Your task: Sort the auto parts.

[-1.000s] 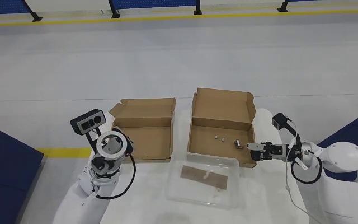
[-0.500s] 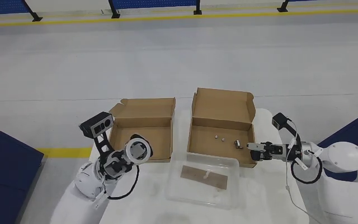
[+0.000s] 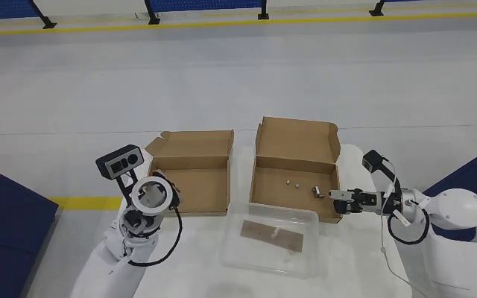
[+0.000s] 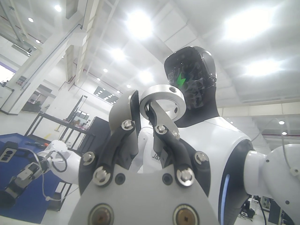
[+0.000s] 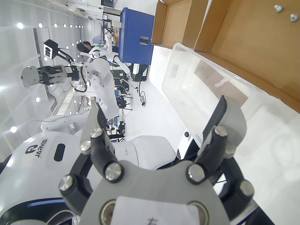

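Note:
My left gripper point(image 4: 143, 108) is raised off the table with its fingers turned upward, shut on a silver metal ring point(image 4: 161, 89); one finger passes through the ring's hole and the other presses on its outside. From above, the ring point(image 3: 139, 195) hangs in front of the left cardboard box point(image 3: 195, 190). My right gripper point(image 5: 159, 103) is open and holds nothing. It hovers at the front right corner of the right cardboard box point(image 3: 294, 167), as the top view's right gripper point(image 3: 335, 197) shows. Two small bolts point(image 5: 278, 8) lie in that box.
A clear plastic tray point(image 3: 231, 249) with a brown cardboard piece point(image 3: 272, 235) in it sits on the table in front of both boxes. Another small part point(image 3: 316, 191) lies in the right box. A blue cabinet point(image 5: 136, 36) stands beyond the table's left side.
The left arm swung the ring rightward toward the left box half a second ago, then returned to nearly where it began. The right arm has not moved.

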### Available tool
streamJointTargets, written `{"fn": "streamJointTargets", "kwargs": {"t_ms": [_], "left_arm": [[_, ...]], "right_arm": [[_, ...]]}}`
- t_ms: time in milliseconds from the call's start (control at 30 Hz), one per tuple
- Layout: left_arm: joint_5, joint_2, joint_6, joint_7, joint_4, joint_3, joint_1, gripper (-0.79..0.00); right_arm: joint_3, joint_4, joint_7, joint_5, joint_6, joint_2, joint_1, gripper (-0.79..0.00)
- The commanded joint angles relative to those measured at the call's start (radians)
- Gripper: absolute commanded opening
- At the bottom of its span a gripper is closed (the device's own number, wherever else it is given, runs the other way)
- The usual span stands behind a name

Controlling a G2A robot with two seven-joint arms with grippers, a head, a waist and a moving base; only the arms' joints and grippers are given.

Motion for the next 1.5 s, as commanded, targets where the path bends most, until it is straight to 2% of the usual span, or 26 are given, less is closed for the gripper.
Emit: {"fn": "streamJointTargets", "kwargs": {"t_ms": [0, 333, 567, 867, 1233, 1467], "left_arm": [[0.075, 0.002, 0.004, -0.004, 0.007, -0.012, 0.003, -0.785], [0.286, -0.002, 0.013, 0.046, 0.006, -0.031, 0.018, -0.785], [0.221, -0.006, 0.009, 0.080, -0.008, -0.007, 0.023, -0.785], [0.113, -0.005, -0.018, 0.041, 0.004, -0.003, 0.014, -0.785], [0.116, -0.005, -0.012, 0.045, 0.004, -0.004, 0.015, -0.785], [0.275, -0.005, 0.066, 0.080, 0.071, -0.024, 0.028, -0.785]], "right_arm": [[0.000, 0.000, 0.000, 0.000, 0.000, 0.000, 0.000, 0.000], [0.000, 0.000, 0.000, 0.000, 0.000, 0.000, 0.000, 0.000], [0.000, 0.000, 0.000, 0.000, 0.000, 0.000, 0.000, 0.000], [0.000, 0.000, 0.000, 0.000, 0.000, 0.000, 0.000, 0.000], [0.000, 0.000, 0.000, 0.000, 0.000, 0.000, 0.000, 0.000], [0.000, 0.000, 0.000, 0.000, 0.000, 0.000, 0.000, 0.000]]}}
